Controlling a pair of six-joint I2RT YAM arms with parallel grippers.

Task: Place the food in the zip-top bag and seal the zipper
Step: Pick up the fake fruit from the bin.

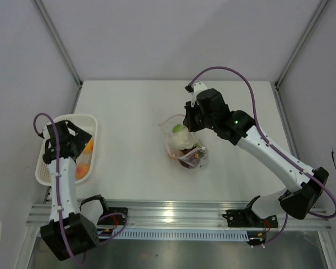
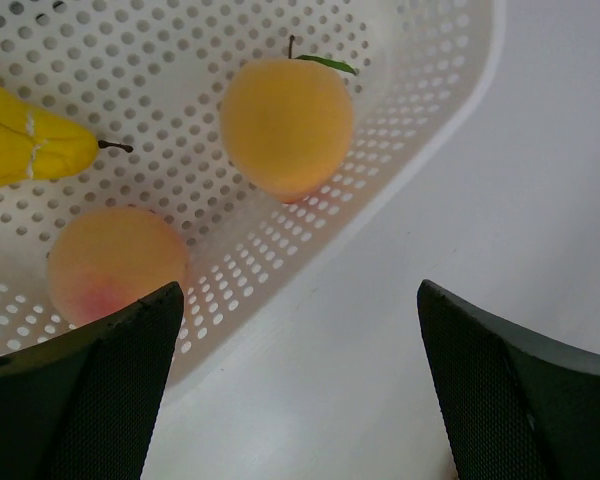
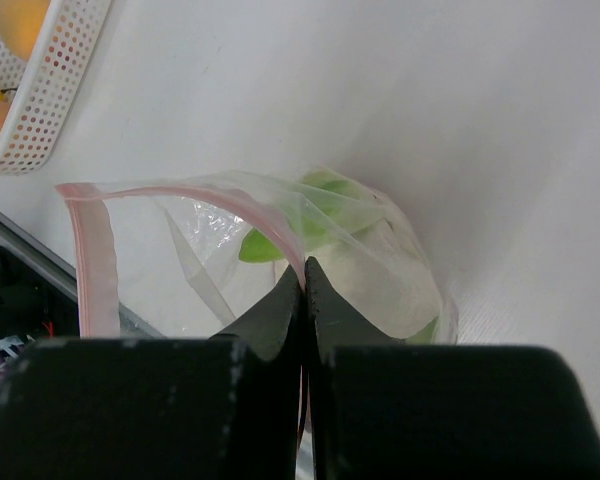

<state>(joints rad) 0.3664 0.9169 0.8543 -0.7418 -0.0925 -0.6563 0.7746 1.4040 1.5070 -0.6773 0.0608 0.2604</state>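
Our right hand pinches together on the zipper, with the zip-top bag on the table just beneath it and the leafy piece inside. Our left hand gapes wide above orange fruit in the basket.

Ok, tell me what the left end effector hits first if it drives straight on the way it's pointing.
The left end effector would most likely meet the white basket at its rim, which crosses between its open fingers, with bare table beside it. Depth is unclear.
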